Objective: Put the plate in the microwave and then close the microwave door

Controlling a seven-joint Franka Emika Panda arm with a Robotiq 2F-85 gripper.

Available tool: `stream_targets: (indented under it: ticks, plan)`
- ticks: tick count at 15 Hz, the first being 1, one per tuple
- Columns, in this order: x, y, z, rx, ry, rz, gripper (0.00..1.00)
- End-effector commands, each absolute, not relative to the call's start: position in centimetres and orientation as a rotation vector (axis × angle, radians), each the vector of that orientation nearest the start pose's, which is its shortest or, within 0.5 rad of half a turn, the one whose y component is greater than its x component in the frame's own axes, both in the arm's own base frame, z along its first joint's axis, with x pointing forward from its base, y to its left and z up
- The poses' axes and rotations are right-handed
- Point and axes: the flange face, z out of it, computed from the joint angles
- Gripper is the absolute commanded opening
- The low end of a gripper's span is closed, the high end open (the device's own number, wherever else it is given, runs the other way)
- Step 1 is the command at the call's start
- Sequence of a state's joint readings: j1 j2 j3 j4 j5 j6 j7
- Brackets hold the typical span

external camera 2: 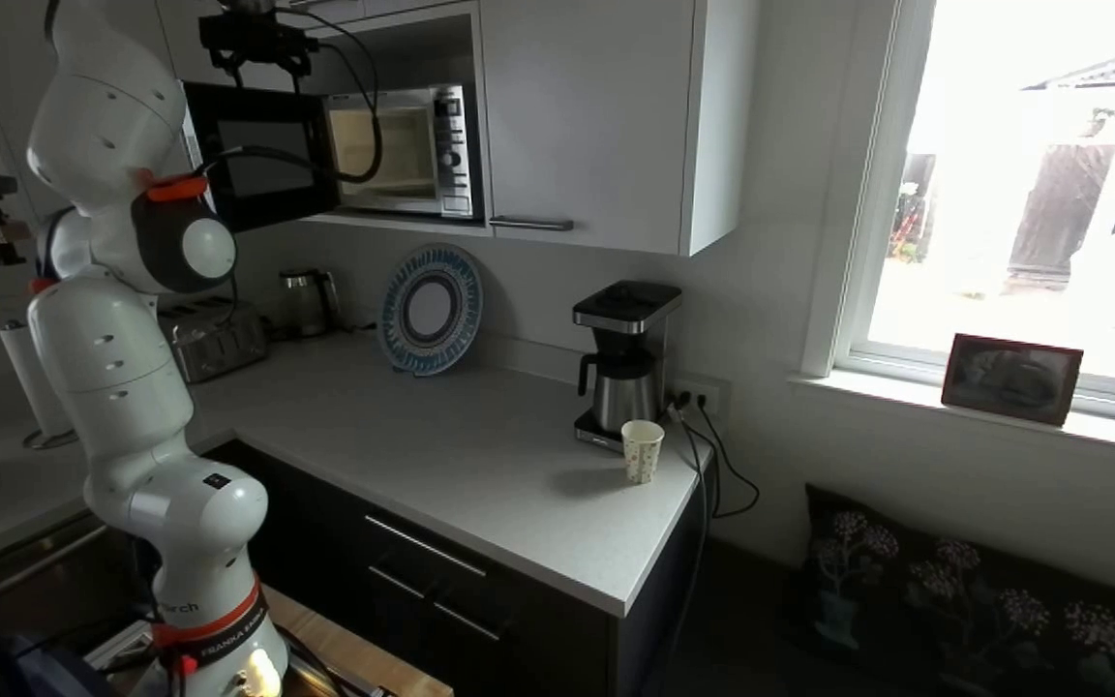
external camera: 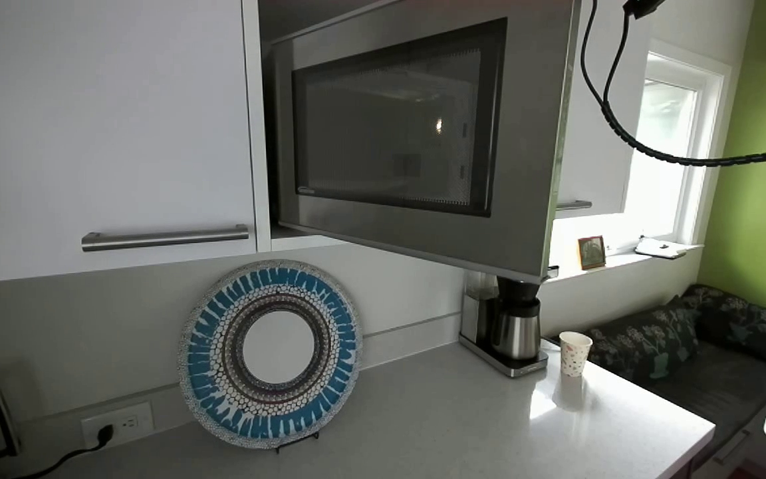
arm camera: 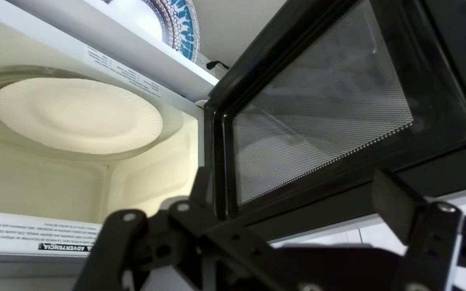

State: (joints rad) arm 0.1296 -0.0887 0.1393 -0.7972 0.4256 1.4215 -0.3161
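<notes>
The white plate (arm camera: 75,115) lies flat on the round turntable inside the lit microwave (arm camera: 158,169), in the wrist view, whose picture stands upside down. The microwave (external camera 2: 454,155) also shows in an exterior view, set in its cabinet niche. The microwave door (arm camera: 322,101) stands wide open in the wrist view. It shows in both exterior views too (external camera: 389,133) (external camera 2: 267,160). My gripper (arm camera: 297,194) is open with nothing between its fingers, in front of the microwave beside the open door. In an exterior view the gripper (external camera 2: 265,77) is partly visible high up, near the door's top edge.
A blue-and-white patterned plate (external camera: 213,352) stands on the counter below the microwave. A coffee maker (external camera 2: 625,387) and a paper cup (external camera 2: 642,453) stand near the counter's end. A black cable (external camera 2: 374,126) loops from the arm in front of the microwave.
</notes>
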Motion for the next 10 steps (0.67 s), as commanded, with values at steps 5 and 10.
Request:
stream_targets:
  ticks: [5, 10]
  plan:
    - [34.1, 16.4, 98.5, -2.370, -1.065, -0.988, 1.00]
    - [30.8, 17.6, 99.9, -2.307, -1.089, -1.012, 1.00]
